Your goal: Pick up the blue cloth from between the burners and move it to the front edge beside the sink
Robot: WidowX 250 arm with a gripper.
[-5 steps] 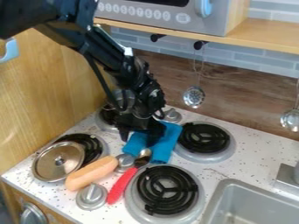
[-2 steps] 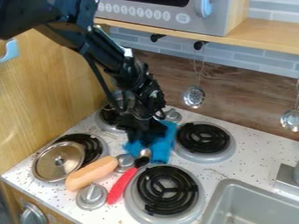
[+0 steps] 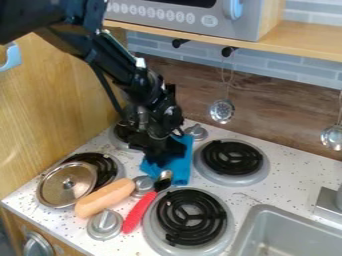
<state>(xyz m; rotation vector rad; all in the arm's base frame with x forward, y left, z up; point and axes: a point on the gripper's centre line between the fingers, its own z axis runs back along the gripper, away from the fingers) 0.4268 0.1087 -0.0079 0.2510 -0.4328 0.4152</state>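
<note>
The gripper [image 3: 159, 159] is at the blue cloth [image 3: 177, 169], its opening indeterminable; the cloth appears light, limp, and best gripped by a pinched-up fold.

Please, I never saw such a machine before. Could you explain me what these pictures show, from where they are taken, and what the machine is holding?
The machine is a black robot arm; the gripper at its end serves as its hand. A fixed camera takes every picture, looking down at a slant on a toy kitchen.

The gripper is at a blue cloth; I cannot tell whether it grips it. On the white speckled stove top lie a round metal lid, a sausage-shaped toy and a spoon with a red handle, near black coil burners. A grey sink is at lower right.
</note>
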